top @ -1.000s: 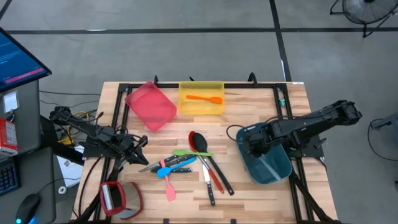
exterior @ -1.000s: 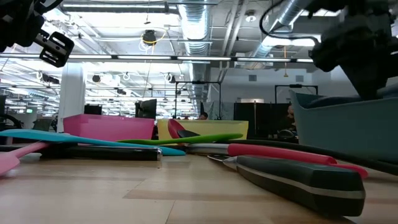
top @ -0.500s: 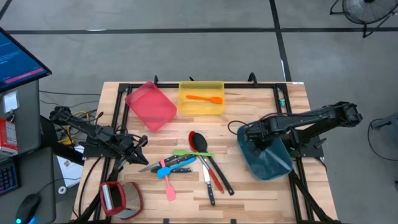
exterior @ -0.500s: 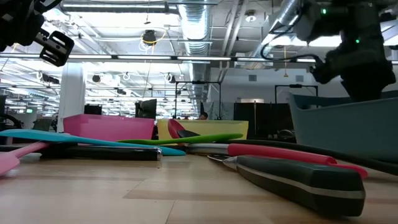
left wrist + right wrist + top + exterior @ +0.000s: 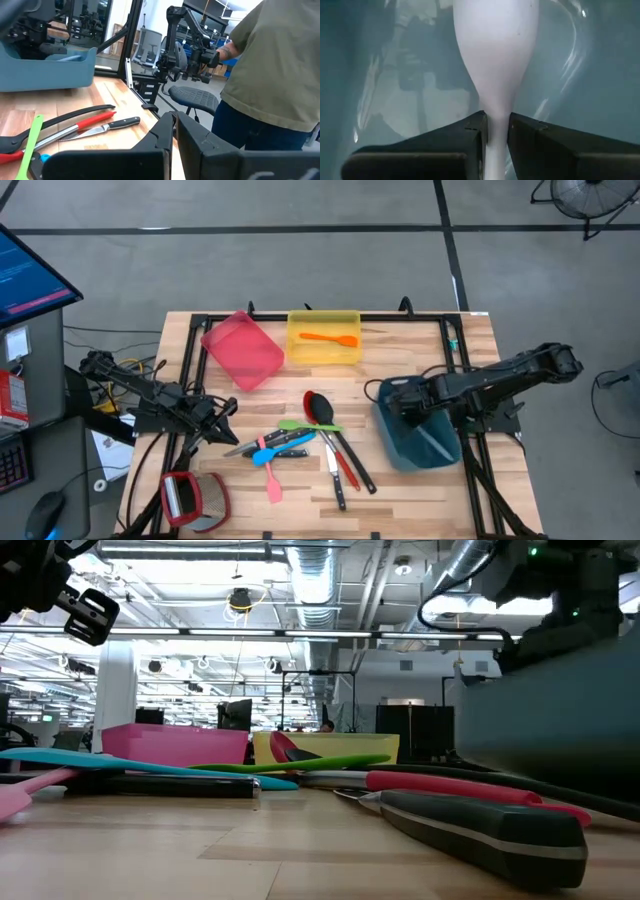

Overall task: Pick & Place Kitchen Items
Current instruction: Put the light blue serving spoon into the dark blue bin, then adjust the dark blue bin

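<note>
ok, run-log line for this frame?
right gripper: shut on white utensil, inside teal bin | left gripper: shut, idle at table's left edge | utensil pile: mid-table

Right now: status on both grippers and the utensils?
Right gripper shut on white utensil, over teal bin. Left gripper shut, empty, at table's left edge. Utensil pile mid-table, orange spatula in yellow bin. Nothing blocking.

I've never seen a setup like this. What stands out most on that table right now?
The right gripper reaches into a teal plastic bin on the wooden table's right side, pinching the handle of a pale grey spoon. In the middle lies a jumble of colourful utensils, while an orange spatula sits alone in the yellow bin at the back.
</note>
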### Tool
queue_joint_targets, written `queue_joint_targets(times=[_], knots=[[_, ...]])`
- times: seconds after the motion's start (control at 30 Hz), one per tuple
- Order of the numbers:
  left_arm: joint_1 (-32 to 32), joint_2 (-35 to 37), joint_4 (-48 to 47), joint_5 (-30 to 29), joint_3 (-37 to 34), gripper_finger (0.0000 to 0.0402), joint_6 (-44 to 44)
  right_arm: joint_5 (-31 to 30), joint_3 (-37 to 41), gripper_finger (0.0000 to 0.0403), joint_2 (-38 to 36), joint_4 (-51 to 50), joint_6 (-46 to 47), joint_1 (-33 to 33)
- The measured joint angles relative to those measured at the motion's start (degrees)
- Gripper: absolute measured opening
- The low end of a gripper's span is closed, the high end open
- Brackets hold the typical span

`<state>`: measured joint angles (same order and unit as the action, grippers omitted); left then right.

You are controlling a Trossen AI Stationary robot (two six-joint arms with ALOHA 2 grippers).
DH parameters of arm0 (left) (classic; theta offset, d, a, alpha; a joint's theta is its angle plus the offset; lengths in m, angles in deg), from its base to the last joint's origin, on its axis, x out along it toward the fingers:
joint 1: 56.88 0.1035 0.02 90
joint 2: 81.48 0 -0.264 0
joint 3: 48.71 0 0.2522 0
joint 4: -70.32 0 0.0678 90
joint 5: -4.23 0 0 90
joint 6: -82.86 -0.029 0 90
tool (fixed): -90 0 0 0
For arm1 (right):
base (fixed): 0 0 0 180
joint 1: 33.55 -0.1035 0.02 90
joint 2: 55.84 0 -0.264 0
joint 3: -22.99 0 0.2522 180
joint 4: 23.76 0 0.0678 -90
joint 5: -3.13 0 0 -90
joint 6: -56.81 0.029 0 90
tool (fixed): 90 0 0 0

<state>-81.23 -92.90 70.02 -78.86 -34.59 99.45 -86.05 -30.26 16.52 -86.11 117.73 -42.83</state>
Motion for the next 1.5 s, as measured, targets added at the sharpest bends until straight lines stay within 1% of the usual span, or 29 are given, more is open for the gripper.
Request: queue_joint_targets(times=[0.13, 0.27, 0.53, 0.7, 0.97, 1.1, 1.23, 1.43, 1.5], knots=[[0.00, 0.01, 0.10, 0.00, 0.00, 0.0008, -0.01, 0.08, 0.02, 0.0047, 0.02, 3.44, 3.03, -1.24], [-0.01, -0.01, 0.44, 0.00, 0.00, 0.0008, -0.01, 0.07, 0.02, 0.0047, 0.04, 2.95, 6.55, -1.94], [-0.01, -0.01, 0.71, 0.01, 0.00, 0.0008, 0.01, 0.22, 0.09, 0.0055, 0.09, 1.19, 6.65, -2.72], [0.01, 0.01, 0.87, 0.00, 0.00, 0.0008, 0.00, 0.33, 0.13, 0.0080, 0.10, 0.84, 5.41, -2.72], [0.01, -0.01, 0.98, 0.02, 0.00, 0.0008, 0.01, 0.70, 0.23, 0.0163, 0.12, 0.70, 4.50, -2.72], [0.01, 0.00, 1.11, 0.00, 0.00, 0.0008, 0.01, 0.81, -1.54, 0.0191, 0.07, 0.84, 2.11, -2.72], [0.01, -0.01, 1.20, 0.02, 0.00, 0.0008, 0.01, 0.72, -4.75, 0.0200, 0.04, 0.78, 0.02, -2.72], [0.01, 0.01, 1.26, 0.02, 0.00, 0.0008, 0.01, 0.52, -8.54, 0.0195, 0.02, -1.58, -0.12, -2.72], [-0.01, -0.01, 1.27, 0.00, 0.00, 0.0008, 0.01, 0.48, -10.88, 0.0192, 0.02, -1.66, -2.27, -2.72]])
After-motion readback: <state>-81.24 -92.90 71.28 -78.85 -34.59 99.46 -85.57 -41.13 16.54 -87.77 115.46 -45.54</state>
